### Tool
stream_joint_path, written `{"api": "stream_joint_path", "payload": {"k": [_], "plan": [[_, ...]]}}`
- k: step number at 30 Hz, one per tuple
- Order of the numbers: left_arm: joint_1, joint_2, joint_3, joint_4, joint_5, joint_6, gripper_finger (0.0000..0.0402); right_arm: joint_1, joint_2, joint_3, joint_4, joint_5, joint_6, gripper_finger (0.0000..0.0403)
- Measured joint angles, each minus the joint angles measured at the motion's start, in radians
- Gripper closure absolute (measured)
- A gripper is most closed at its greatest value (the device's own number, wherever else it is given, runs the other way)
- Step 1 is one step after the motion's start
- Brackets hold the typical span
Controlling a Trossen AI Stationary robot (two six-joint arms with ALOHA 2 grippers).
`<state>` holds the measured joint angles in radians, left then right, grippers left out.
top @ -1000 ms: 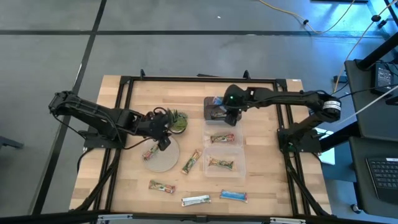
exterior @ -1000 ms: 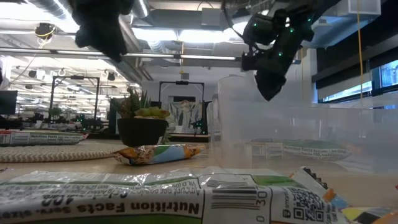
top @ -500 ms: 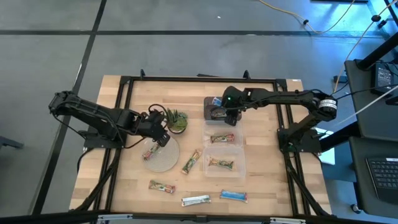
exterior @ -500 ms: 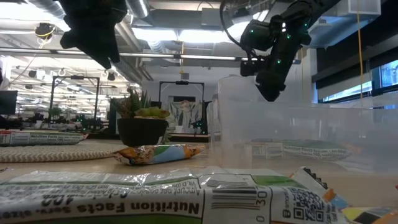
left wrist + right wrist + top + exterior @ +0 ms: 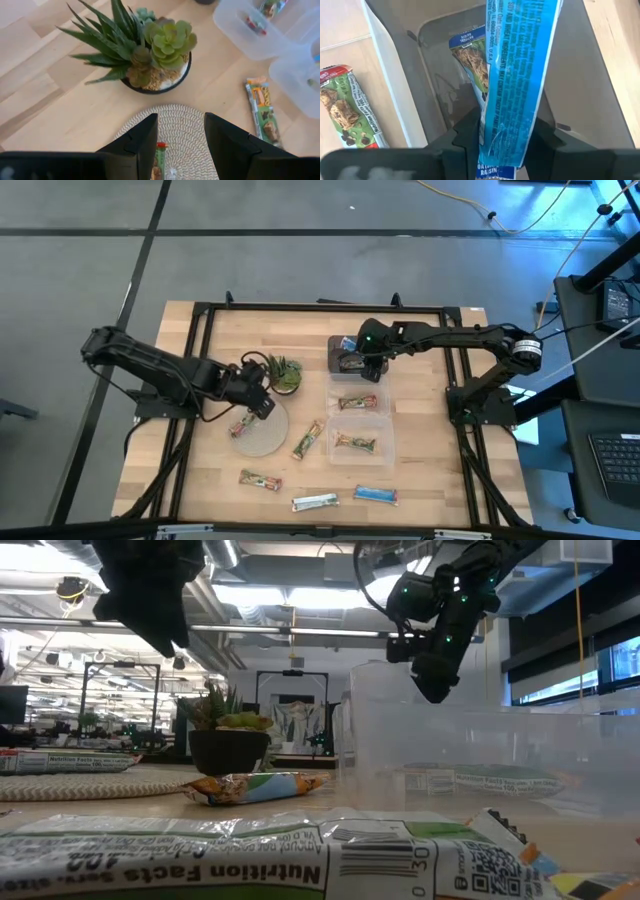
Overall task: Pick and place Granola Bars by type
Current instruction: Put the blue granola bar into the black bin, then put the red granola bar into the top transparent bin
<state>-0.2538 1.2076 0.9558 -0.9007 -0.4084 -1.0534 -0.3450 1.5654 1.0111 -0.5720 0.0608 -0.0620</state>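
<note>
Roughly halfway: right hand [image 5: 502,145] clenched on a blue bar [image 5: 520,75] over the bin [image 5: 600,90], left hand [image 5: 180,145] released above the mat [image 5: 182,125], several bars [image 5: 260,479] loose on the worktop [image 5: 440,480].

Floor [image 5: 300,260]: grey, smooth, crossed by dark seam lines.
Worktop [image 5: 420,480]: pale wood planks, edged by a black metal frame [image 5: 320,307].
Cables [image 5: 560,250]: yellow lead and a dark one trail across the floor near the far right corner.
Side desk [image 5: 600,410]: dark, right of the worktop, with a keyboard [image 5: 615,460].
Ceiling [image 5: 300,610]: exposed ducts and beams, bright strip lights.
Windows [image 5: 610,665]: at right, blue daylight.
Back of room [image 5: 100,710]: benches and cluttered equipment, well apart.
</note>
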Motion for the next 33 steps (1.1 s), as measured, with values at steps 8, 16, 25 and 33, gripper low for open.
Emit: {"api": "stream_joint_path", "payload": {"k": [8, 16, 25, 33], "plan": [[-0.046, 0.063, 0.0, -0.006, -0.008, -0.047, 0.0223, 0.0, 0.0, 0.0, -0.001, -0.002, 0.0, 0.028], [-0.074, 0.094, 0.0, -0.051, -0.015, -0.116, 0.0179, 0.0, -0.001, 0.0, -0.003, -0.003, 0.004, 0.023], [-0.103, 0.096, 0.0, -0.054, 0.009, -0.142, 0.0148, 0.0, -0.001, 0.0, -0.01, -0.002, 0.02, 0.019], [-0.113, 0.109, 0.0, -0.124, 0.046, -0.269, 0.0105, 0.0, -0.001, 0.0, -0.01, -0.002, 0.044, 0.0189]]}}
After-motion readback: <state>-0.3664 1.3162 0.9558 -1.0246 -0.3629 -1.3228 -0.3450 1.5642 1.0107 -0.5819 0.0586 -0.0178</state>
